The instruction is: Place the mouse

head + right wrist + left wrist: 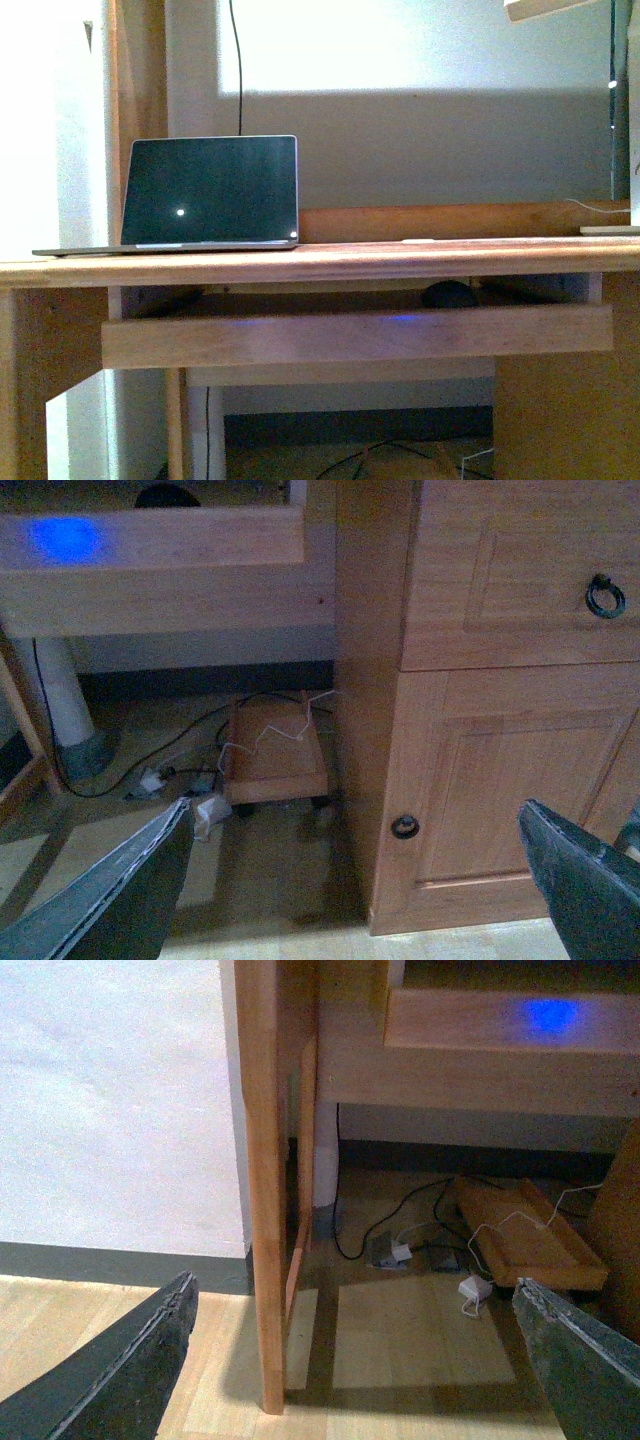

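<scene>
Front view is showing me the mouse (449, 294) sitting on the pull-out shelf (350, 338) under the counter (420, 256), toward my right side. It is showing as a dark rounded hump peeking over the shelf's front board. A laptop (210, 190) is standing open on the counter at my left. Its screen is dark apart from one small bright dot, and a thin black cable (238, 60) is running up the wall behind it. A faint blue glow is lying on the shelf's front board, just below the mouse.

In the left wrist view, my left tool (352, 1290) is hanging low with its fingers (120, 1370) spread wide, and the counter's wooden leg, floor and some cords are showing between them. It is facing the counter's wooden leg (262, 1210). Past the leg, a tangle of cords with white plugs (475, 1288) is lying on the floor beside a flat wooden board (530, 1240).

In the right wrist view, my right tool (355, 808) is spread just as wide and is gripping nothing. It is facing a wooden cupboard door (500, 780) with a dark ring pull (405, 827), and a drawer (520, 570) with its own ring is sitting above that. Here the mouse (167, 495) is showing only as a dark bump above the shelf's front board. It is lying well apart from both tools.
</scene>
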Action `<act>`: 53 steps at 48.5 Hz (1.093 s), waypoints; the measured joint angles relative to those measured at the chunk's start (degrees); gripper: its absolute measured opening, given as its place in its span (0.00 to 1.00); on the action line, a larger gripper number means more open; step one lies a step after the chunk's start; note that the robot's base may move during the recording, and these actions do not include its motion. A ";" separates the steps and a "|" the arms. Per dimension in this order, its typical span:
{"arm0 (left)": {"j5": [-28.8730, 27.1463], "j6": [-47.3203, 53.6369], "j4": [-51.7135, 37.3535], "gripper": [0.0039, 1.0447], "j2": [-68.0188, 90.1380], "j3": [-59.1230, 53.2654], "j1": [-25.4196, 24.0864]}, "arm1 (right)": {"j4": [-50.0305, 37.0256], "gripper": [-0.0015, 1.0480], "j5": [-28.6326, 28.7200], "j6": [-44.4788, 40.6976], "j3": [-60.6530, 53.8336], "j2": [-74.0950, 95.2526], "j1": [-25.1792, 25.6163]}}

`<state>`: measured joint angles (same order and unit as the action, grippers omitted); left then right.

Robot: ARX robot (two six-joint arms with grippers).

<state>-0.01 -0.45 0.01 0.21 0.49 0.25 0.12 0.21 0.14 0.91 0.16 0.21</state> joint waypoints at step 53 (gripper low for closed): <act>15.54 74.42 -56.50 0.93 101.22 36.15 -3.19 | -0.02 0.93 -0.02 0.00 0.00 -0.02 0.00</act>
<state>15.53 73.97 -56.49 101.43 36.64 -2.94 0.10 0.19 0.14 0.91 0.14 0.21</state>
